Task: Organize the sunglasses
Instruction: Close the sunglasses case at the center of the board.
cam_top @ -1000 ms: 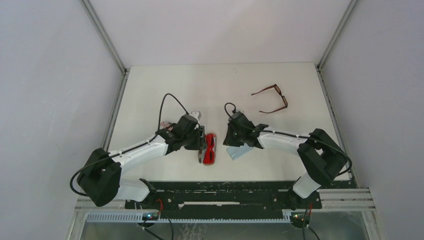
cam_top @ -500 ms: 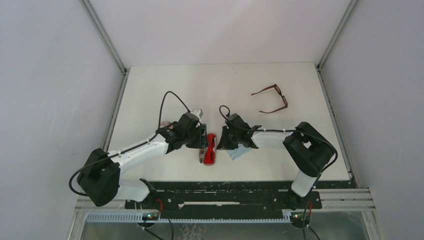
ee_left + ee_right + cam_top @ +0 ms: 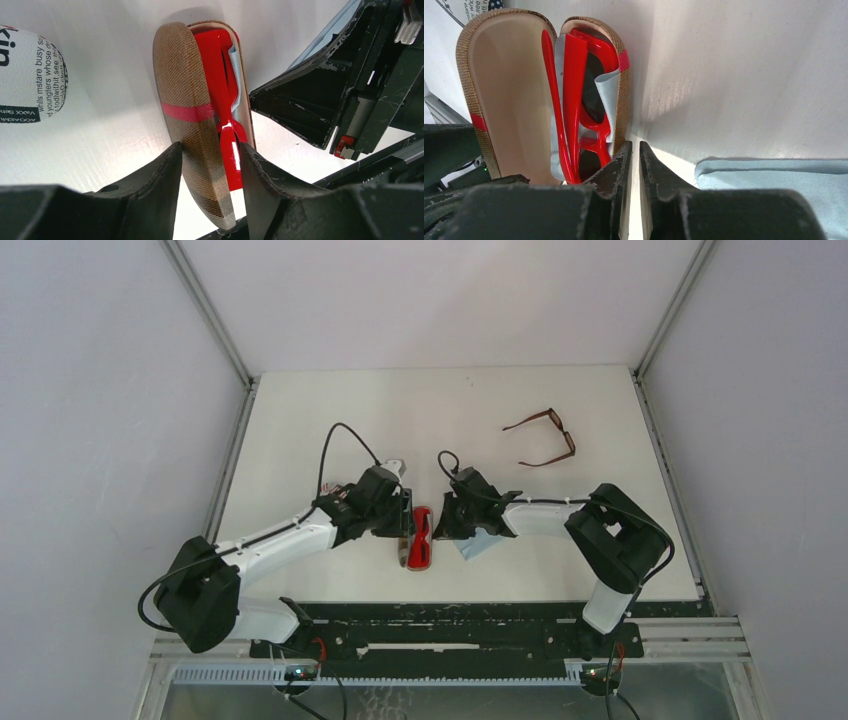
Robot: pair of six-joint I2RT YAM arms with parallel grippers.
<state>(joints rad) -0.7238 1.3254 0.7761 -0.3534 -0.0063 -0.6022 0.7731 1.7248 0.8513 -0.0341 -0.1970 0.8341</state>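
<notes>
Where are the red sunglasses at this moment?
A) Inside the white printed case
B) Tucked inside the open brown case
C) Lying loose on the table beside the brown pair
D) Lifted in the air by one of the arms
B: the right wrist view shows the red sunglasses folded inside the open brown case, resting on a pale blue cloth, while the dark brown pair lies far off on the table.
</notes>
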